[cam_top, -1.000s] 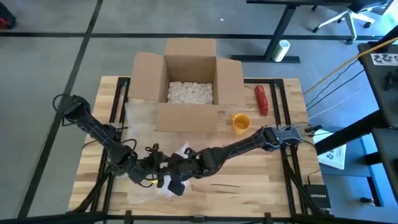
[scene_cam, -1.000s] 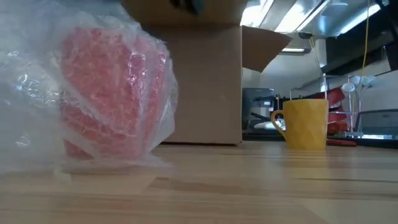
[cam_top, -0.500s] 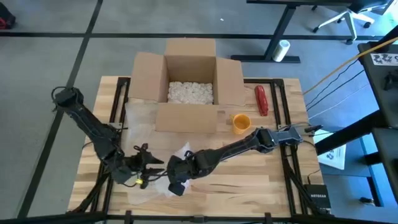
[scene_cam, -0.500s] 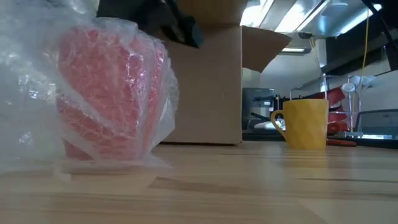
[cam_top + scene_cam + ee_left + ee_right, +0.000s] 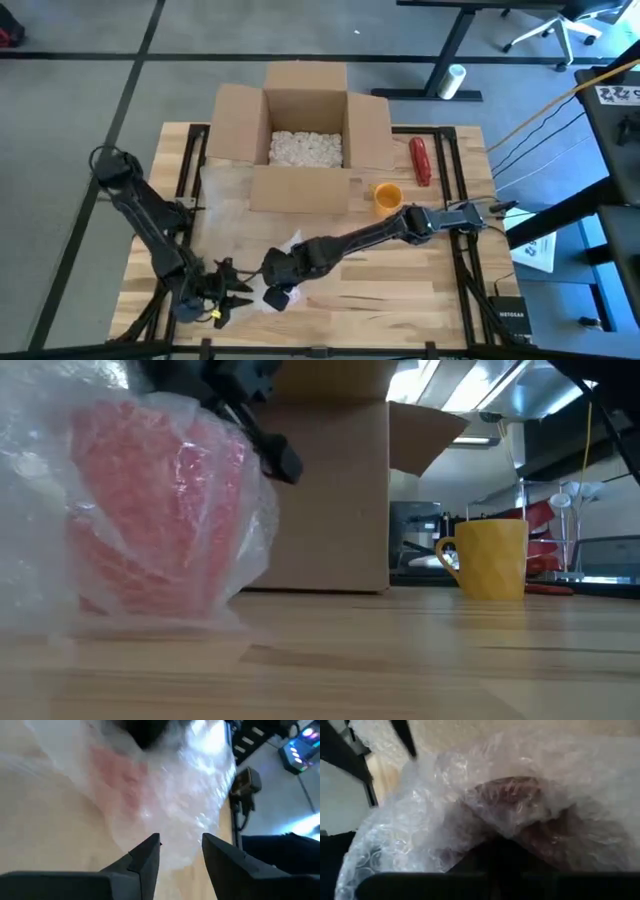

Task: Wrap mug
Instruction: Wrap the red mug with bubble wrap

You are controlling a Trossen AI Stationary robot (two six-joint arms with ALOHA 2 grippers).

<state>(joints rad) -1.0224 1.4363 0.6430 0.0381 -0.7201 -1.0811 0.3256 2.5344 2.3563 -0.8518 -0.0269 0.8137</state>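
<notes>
A red mug (image 5: 160, 510) stands near the table's front left, covered in clear bubble wrap (image 5: 40, 480); the wrap's loose part lies spread on the wood around it. My right gripper (image 5: 277, 272) comes down on the wrapped mug from the right, and one dark finger (image 5: 278, 458) shows at the mug's right side. In the right wrist view the wrap over the mug (image 5: 510, 795) fills the picture. My left gripper (image 5: 181, 840) is open at the near left (image 5: 226, 300), with the wrap's edge (image 5: 170, 827) just beyond its fingertips. My right gripper is on the upper part of the wrapped mug (image 5: 225, 430), slanting down from the table's right. One finger lies outside the mug's right wall over the wrap; the wrap and the gripper itself hide the other. The mug's base rests on the table.
An open cardboard box (image 5: 305, 140) with white packing fill stands at the far middle. A yellow mug (image 5: 387, 197) stands upright right of it, and a red object (image 5: 420, 160) lies beyond. Bare wood stretches across the near right.
My left gripper has drawn back from the wrapped mug toward the near left corner. My right gripper has moved toward the table's left, and the wrapped mug has slid a little left with it, staying on the table.
</notes>
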